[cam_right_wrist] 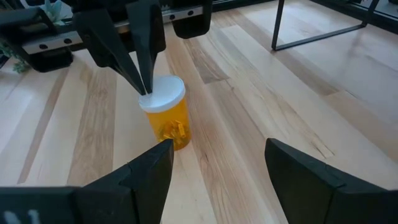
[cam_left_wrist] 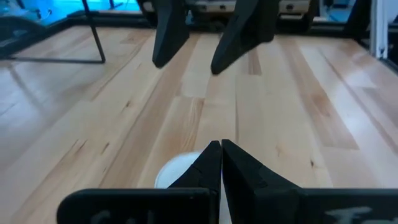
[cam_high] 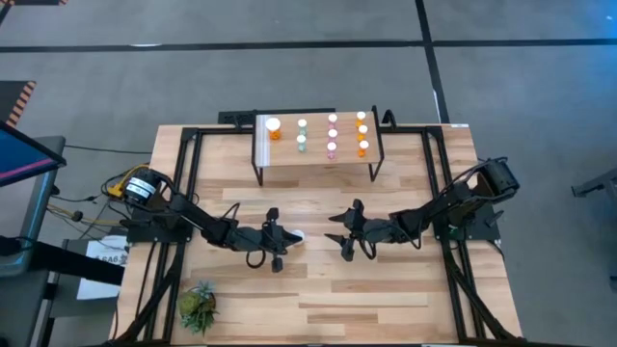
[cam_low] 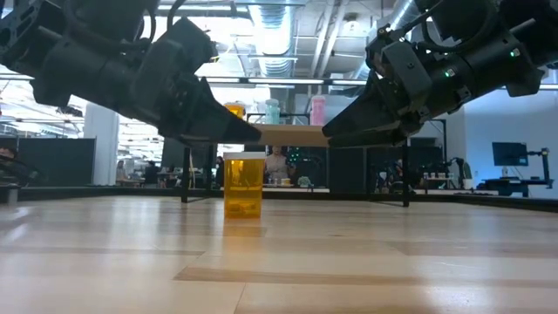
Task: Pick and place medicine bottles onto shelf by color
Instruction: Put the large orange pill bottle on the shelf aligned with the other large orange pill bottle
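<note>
- We see the table point(cam_high: 386, 299), a wide light-wood top, with bare board between the two arms and along its near edge.
- The shelf point(cam_high: 318, 166) stands at the far side of the table, midway along that edge; open board lies between it and the grippers.
- On the shelf we count bottles from the high view: an orange bottle point(cam_high: 274, 128) at the left end, two teal bottles point(cam_high: 302, 135), three pink bottles point(cam_high: 333, 133), and orange ones point(cam_high: 362, 135) at the right end.
- One wide orange bottle point(cam_right_wrist: 165, 119) with a white cap stands upright on the table, between the two grippers and well apart from the shelf; small yellow-orange bits show through its wall.
- Our left gripper point(cam_right_wrist: 144, 86) has its fingers pressed together, tips right at the rim of that bottle's cap; we cannot tell if they touch it.
- Our right gripper point(cam_right_wrist: 217, 163) is spread wide, holding nothing, facing the bottle from the other side with bare board between.
- A small green plant point(cam_high: 199, 306) sits near the table's front left corner, clear of both arms.
</note>
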`<act>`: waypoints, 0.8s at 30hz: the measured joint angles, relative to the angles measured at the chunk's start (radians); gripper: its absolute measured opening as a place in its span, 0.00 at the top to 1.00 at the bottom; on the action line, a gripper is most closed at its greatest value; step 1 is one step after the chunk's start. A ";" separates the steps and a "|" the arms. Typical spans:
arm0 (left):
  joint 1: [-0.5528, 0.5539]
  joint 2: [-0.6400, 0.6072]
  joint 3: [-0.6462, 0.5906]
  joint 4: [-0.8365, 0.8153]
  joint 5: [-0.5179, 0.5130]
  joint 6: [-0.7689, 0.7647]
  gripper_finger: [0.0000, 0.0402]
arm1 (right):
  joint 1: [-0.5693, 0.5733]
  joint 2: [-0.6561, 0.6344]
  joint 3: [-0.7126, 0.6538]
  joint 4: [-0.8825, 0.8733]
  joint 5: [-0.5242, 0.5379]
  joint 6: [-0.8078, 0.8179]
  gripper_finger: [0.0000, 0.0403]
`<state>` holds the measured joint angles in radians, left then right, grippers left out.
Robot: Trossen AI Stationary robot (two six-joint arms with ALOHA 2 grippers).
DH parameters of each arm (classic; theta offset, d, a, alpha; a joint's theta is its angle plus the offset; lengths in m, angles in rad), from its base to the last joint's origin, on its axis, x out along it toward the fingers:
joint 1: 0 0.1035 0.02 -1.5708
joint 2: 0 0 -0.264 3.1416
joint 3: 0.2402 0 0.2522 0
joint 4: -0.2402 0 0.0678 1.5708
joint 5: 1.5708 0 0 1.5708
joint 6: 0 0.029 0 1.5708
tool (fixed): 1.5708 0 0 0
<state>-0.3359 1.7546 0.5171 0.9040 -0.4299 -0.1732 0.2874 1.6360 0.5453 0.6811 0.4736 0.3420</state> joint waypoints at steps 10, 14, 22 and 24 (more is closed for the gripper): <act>0.027 0.000 0.000 0.025 0.017 -0.002 1.00 | 0.000 0.000 0.000 0.000 0.000 0.000 0.31; 0.064 0.000 0.000 0.025 0.066 -0.049 1.00 | 0.000 0.000 0.000 0.000 0.000 0.003 0.31; 0.085 -0.002 0.001 -0.035 0.106 -0.099 1.00 | 0.000 0.000 0.000 0.000 0.000 0.005 0.31; 0.085 -0.003 0.002 -0.044 0.105 -0.109 1.00 | 0.000 0.000 0.000 0.000 0.000 0.005 0.31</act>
<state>-0.2508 1.7516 0.5193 0.8605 -0.3252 -0.2819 0.2874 1.6363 0.5453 0.6811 0.4736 0.3473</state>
